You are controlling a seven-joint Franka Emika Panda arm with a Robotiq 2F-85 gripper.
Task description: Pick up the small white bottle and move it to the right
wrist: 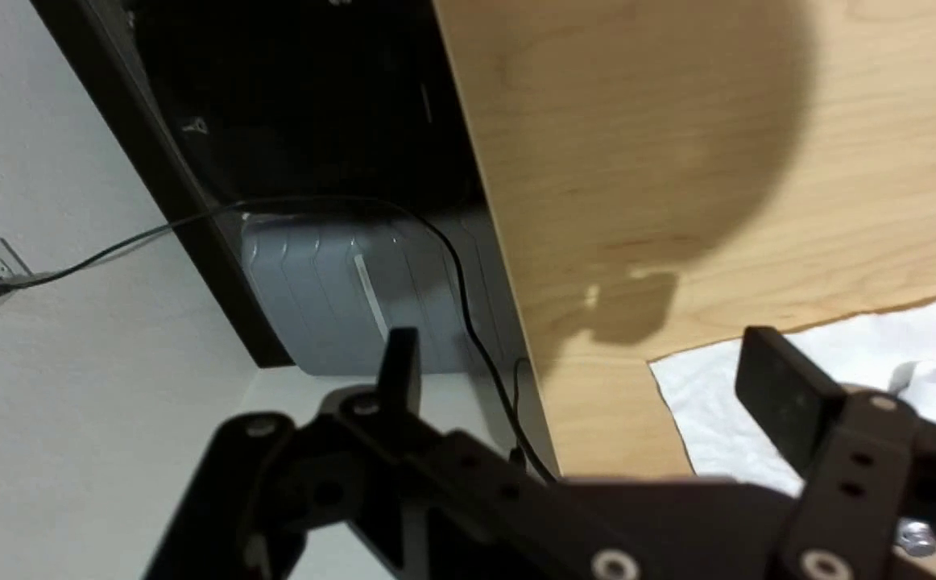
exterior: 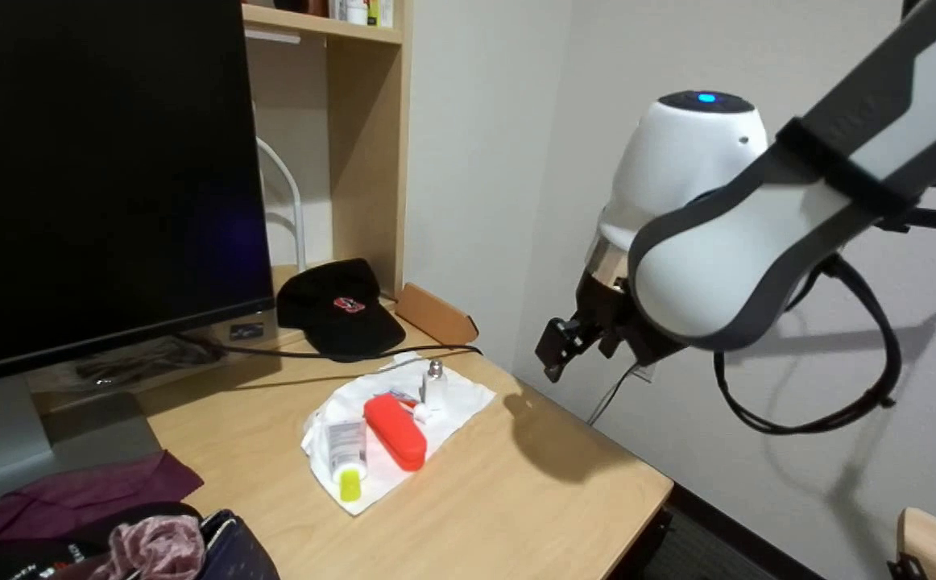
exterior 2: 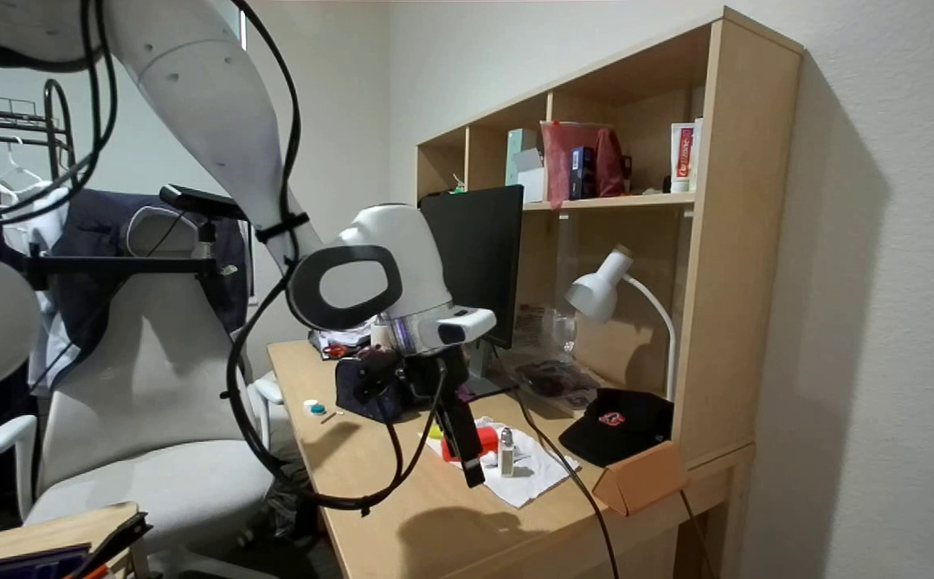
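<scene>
The small white bottle (exterior: 434,390) has a silver cap and stands upright on a white cloth (exterior: 464,396) on the desk. It also stands upright in an exterior view (exterior 2: 505,455). In the wrist view only its silver cap (wrist: 917,538) shows at the lower right, with the rest hidden behind a finger. My gripper (exterior: 579,348) is raised above the desk's edge, apart from the bottle. In the wrist view my gripper (wrist: 585,379) has its fingers wide apart with nothing between them. My gripper also shows in an exterior view (exterior 2: 460,450).
On the cloth lie a red case (exterior: 395,432), a tube with a yellow-green cap (exterior: 347,451) and a small white item (exterior: 420,413). A black cap (exterior: 343,310), an orange-brown box (exterior: 436,314) and a black cable (exterior 2: 551,450) are behind. A monitor (exterior: 105,177) stands beside.
</scene>
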